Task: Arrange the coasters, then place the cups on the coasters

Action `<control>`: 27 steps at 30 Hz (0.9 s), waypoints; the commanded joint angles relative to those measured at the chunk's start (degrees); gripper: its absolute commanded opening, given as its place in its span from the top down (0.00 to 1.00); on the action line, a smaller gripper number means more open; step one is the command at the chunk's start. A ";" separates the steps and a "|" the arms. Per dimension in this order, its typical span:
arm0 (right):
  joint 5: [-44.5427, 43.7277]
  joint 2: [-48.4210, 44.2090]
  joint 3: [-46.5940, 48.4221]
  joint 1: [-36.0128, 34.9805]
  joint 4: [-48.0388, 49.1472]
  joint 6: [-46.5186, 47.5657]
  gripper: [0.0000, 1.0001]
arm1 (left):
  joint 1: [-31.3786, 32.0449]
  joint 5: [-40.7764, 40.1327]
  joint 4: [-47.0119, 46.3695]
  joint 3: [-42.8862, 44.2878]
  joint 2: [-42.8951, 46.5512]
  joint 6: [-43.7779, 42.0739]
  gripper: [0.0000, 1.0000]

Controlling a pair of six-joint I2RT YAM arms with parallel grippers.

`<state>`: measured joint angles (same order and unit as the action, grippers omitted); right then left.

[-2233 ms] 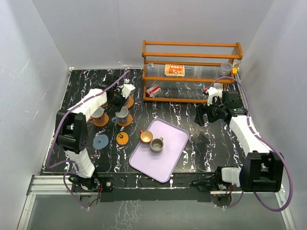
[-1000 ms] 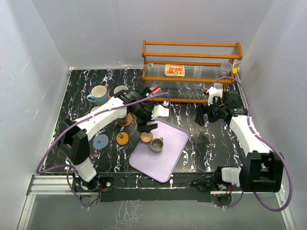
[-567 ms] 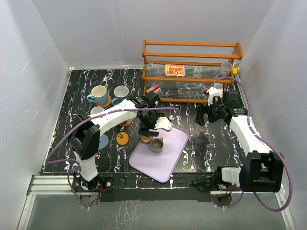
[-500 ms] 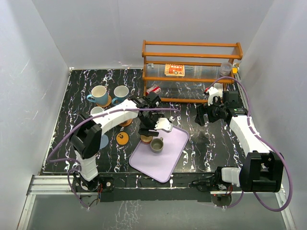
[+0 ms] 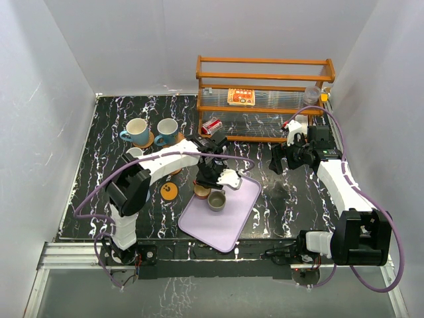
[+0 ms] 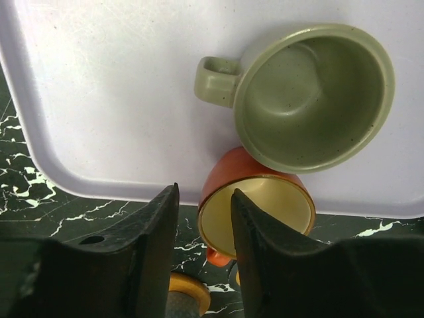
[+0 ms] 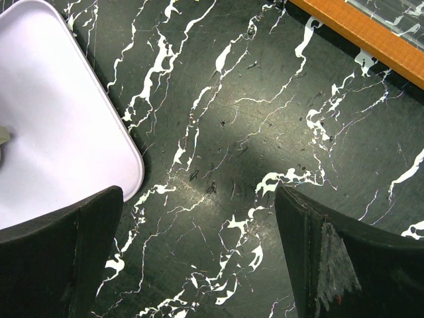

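I am on the cup half of the job, fetching the small orange cup [image 6: 271,209] off the lilac tray [image 6: 99,99]. It sits at the tray's edge, pressed against the olive cup [image 6: 311,93]. My left gripper [image 6: 204,193] hangs right over it with the jaws a narrow gap apart. One finger is outside the cup wall and the other over its pale inside. From my wrist view I see a sliver of space between the outer finger and the wall, so I judge I am not clamped on it yet. The angle is poor, though, and the inner pad may already be touching.

My right gripper [image 7: 199,199] is spread wide and holds nothing, over bare table between the tray and the wooden rack [image 5: 265,99].

Next I need to pinch that wall firmly without nudging the olive cup. Then I must lift straight up to clear the tray's lip and carry the cup left to the dotted orange coaster [image 5: 169,191], which lies free just beside the tray. The thin rim leaves little room for slip.
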<state>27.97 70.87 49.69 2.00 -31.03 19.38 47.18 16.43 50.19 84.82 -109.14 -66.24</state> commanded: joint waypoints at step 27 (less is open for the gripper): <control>-0.06 0.24 0.22 0.29 2.02 0.49 0.02 | 0.85 -6.51 9.66 4.92 0.54 0.37 0.99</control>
<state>27.97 71.26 49.69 2.00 -31.05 19.40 47.83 12.36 55.77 87.77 -112.20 -65.98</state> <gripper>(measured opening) 0.983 0.074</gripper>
